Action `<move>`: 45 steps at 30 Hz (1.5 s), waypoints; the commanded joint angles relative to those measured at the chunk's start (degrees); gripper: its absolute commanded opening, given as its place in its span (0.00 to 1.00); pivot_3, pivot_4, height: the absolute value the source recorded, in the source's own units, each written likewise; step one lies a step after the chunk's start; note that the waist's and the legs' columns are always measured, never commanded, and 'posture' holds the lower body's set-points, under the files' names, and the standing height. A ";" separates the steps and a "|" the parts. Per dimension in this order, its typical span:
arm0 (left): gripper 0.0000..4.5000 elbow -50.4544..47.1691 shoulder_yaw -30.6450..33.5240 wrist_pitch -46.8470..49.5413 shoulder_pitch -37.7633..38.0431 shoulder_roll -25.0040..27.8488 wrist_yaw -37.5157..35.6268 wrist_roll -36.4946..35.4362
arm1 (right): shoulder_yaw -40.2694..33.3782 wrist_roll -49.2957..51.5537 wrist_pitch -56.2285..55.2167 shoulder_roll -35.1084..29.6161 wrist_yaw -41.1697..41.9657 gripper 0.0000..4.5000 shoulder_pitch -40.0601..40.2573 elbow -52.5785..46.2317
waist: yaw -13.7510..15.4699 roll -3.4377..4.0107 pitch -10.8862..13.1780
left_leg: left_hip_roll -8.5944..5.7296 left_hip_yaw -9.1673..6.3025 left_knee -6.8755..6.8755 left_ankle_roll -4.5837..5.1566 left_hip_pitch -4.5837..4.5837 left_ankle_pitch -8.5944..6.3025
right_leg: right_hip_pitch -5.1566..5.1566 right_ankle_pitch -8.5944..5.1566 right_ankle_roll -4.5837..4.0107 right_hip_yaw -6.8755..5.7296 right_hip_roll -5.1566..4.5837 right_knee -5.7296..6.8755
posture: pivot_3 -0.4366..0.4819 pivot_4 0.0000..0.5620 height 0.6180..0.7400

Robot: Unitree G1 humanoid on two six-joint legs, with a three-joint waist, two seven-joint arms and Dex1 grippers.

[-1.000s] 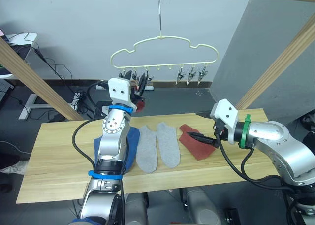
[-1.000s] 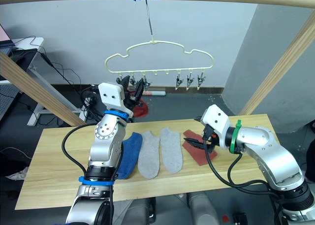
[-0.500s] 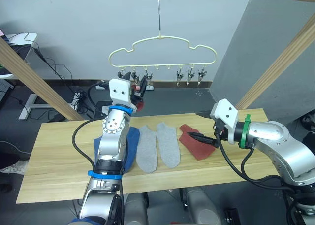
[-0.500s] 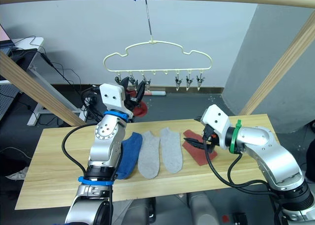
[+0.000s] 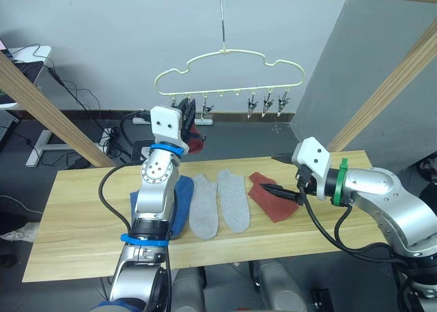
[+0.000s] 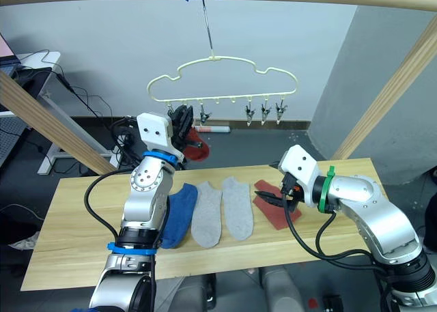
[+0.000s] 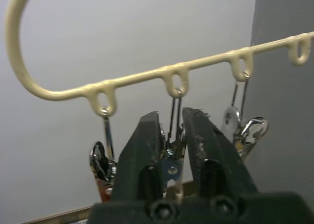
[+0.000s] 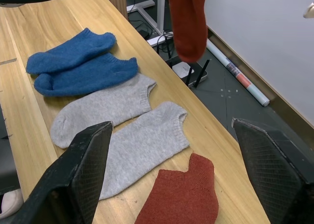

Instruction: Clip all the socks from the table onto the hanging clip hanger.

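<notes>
Counts, socks: two blue socks [image 8: 78,62] are lying on the table [image 8: 19,91], two grey socks [image 8: 122,126] beside them, one red sock [image 8: 184,204] between the right gripper's wide-spread fingers, and a second red sock [image 8: 189,18] is hanging above. Six in all. One clip hanger [image 5: 229,69] is carrying eight clip loops; four clips are showing clearly.

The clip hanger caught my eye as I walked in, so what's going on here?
The robot's left pincer is up at the clip hanger, closed around one metal clip, with a brick-red sock hanging there. The right pincer is open over the other red sock. Two grey and two blue socks lie on the table.
</notes>
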 commanded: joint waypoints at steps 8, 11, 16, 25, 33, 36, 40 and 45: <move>0.00 -3.62 -0.26 0.11 0.38 1.29 -1.92 -0.37 | 1.45 -2.96 -0.38 1.61 -4.28 0.95 3.07 2.19 | 0.01 0.00 0.00 | 0.00 -0.01 0.00 0.00 0.00 0.00 | 0.00 0.00 0.00 -0.01 0.00 0.00 | 0.23 0.50 1.00; 0.00 -4.75 -0.37 1.51 0.63 1.93 -3.33 -1.24 | 4.94 -7.68 -2.39 5.07 -9.33 1.00 5.91 6.60 | 0.01 -0.01 0.00 | 0.00 0.00 -0.01 0.00 0.00 0.00 | -0.01 0.00 0.00 0.00 0.00 0.01 | 0.23 0.50 1.00; 0.00 -6.51 -0.49 3.81 0.92 2.48 -5.51 -2.57 | 8.54 -14.71 -8.56 12.86 -17.09 1.00 6.50 17.98 | -0.03 0.00 0.00 | 0.01 0.03 0.01 0.00 0.00 0.00 | -0.02 0.00 0.00 0.02 0.00 0.04 | 0.24 0.51 1.00; 0.00 -9.50 0.16 10.41 0.35 2.43 -8.39 -7.71 | 12.81 -22.46 -23.59 19.77 -17.33 1.00 -0.38 39.91 | 0.04 0.00 0.01 | 0.01 0.02 0.00 0.00 0.01 0.00 | -0.02 0.01 0.01 0.01 0.01 0.03 | 0.27 0.51 1.00; 0.00 -12.10 0.46 15.25 0.02 4.74 -12.08 -10.95 | 10.19 -21.83 -24.82 23.42 -15.33 0.73 -3.91 49.36 | 0.16 0.00 0.01 | 0.01 -0.01 -0.01 0.00 0.01 0.00 | -0.01 0.01 0.00 0.00 0.01 0.05 | 0.29 0.50 1.00; 0.00 -12.94 1.11 17.85 -0.15 5.35 -13.16 -13.26 | 10.10 -22.38 -25.25 24.12 -15.04 0.50 -3.94 49.65 | 0.17 0.00 0.01 | 0.01 -0.01 0.00 0.00 0.01 0.00 | -0.01 0.01 0.00 0.00 0.00 0.06 | 0.30 0.50 1.00; 0.00 -14.14 1.39 20.61 -0.18 6.28 -14.91 -15.66 | 9.95 -22.77 -26.59 24.92 -14.93 0.19 -4.02 48.70 | 0.17 0.00 0.01 | 0.02 -0.02 0.00 0.00 0.01 0.00 | -0.01 0.01 0.00 -0.01 0.01 0.06 | 0.30 0.50 1.00; 0.00 -15.41 2.02 24.01 -0.67 7.37 -16.21 -18.57 | 10.42 -22.07 -26.61 25.86 -13.15 0.01 -6.04 40.99 | 0.17 0.02 0.02 | 0.02 -0.04 0.00 0.00 0.01 0.00 | -0.01 0.01 0.00 -0.01 0.01 0.07 | 0.29 0.50 1.00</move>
